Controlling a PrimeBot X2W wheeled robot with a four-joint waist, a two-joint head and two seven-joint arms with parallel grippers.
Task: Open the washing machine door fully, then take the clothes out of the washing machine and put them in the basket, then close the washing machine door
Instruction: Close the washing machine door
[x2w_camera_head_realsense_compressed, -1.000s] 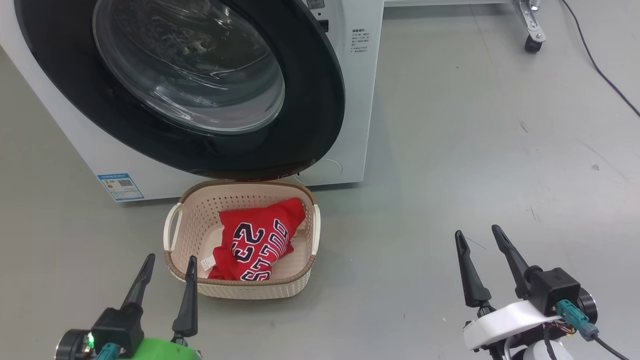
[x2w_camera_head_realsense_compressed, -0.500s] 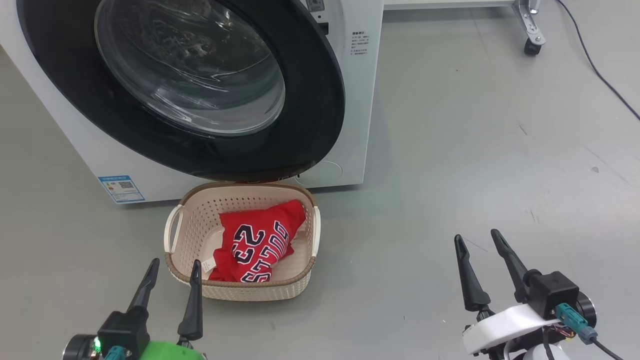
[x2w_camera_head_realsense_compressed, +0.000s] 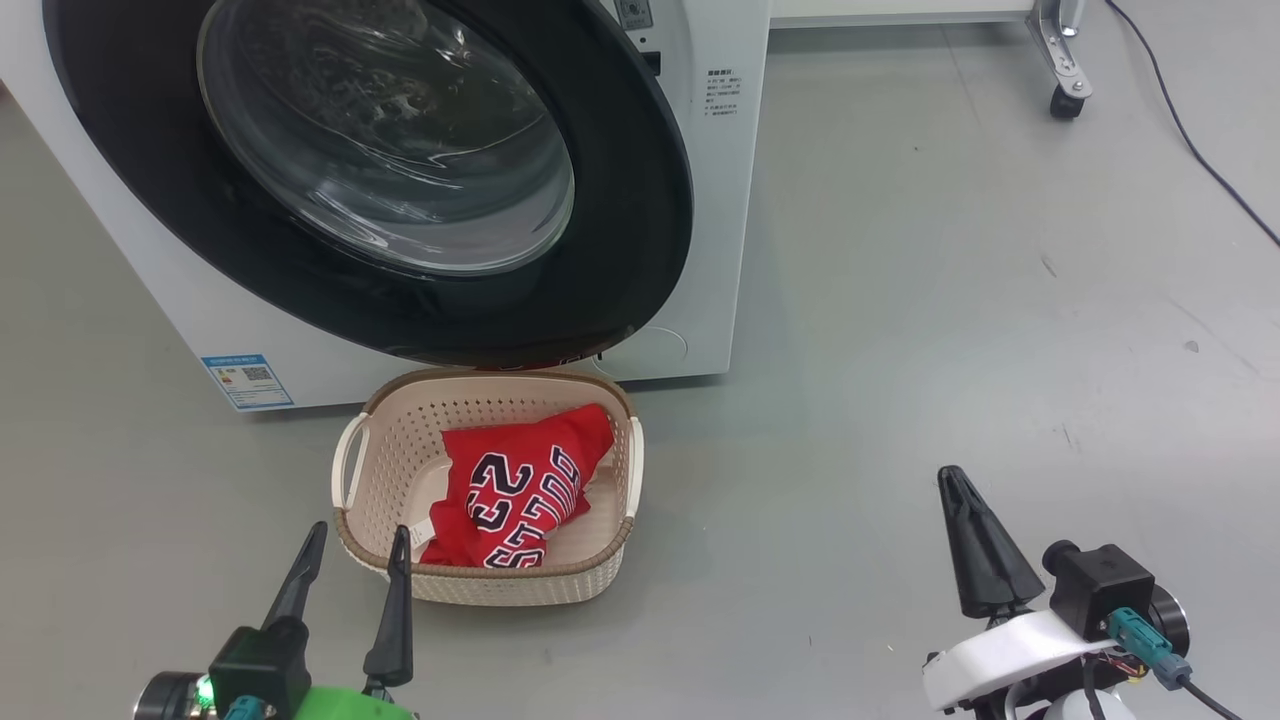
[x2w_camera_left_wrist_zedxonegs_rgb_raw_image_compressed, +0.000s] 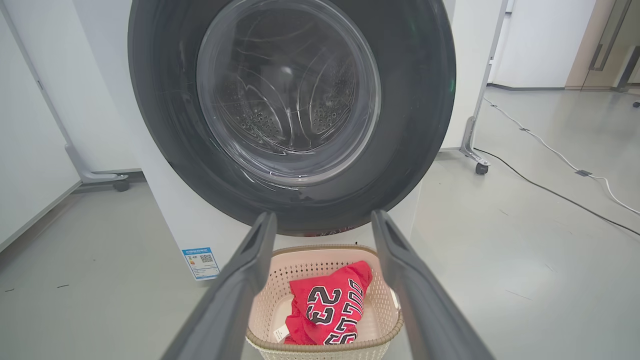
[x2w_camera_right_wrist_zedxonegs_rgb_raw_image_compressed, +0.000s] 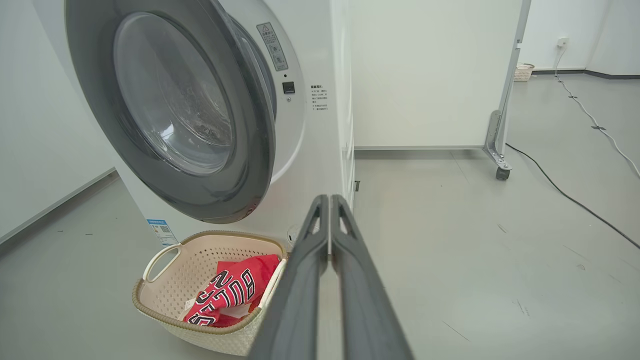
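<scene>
- Grey floor (x2w_camera_head_realsense_compressed: 900, 300) filled the right half of the head view, with a dark cable (x2w_camera_head_realsense_compressed: 1190, 140) and a caster (x2w_camera_head_realsense_compressed: 1064, 100) at the upper right.
- Washer (x2w_camera_head_realsense_compressed: 715, 200) and its door (x2w_camera_head_realsense_compressed: 630, 230) were cut off by the top edge at the upper left. A blue label (x2w_camera_head_realsense_compressed: 247, 380) sat on the washer's lower front.
- In the right wrist view the door stood ajar, a gap showing along its right side.
- Glare on the glass made the drum's contents hard to judge.
- The door's lower rim came up to the far rim of the basket (x2w_camera_head_realsense_compressed: 500, 588) in the frame but did not hide it. A thin red sliver showed under that rim; I could not tell what it was.
- Left gripper (x2w_camera_head_realsense_compressed: 361, 528), at the lower left, was spread wide and held nothing. Its tips overlapped the basket's near rim in the frame; contact could not be judged.
- Right gripper (x2w_camera_head_realsense_compressed: 950, 472), at the lower right, was clenched, its fingers pressed together on nothing, over bare floor well apart from the basket.
- The basket sat on the floor just in front of the washer, at lower centre, with its handles to frame left and right.
- A red jersey (x2w_camera_head_realsense_compressed: 520, 490) lay crumpled inside it, its long axis running from lower left to upper right and its lettering turned sideways.
</scene>
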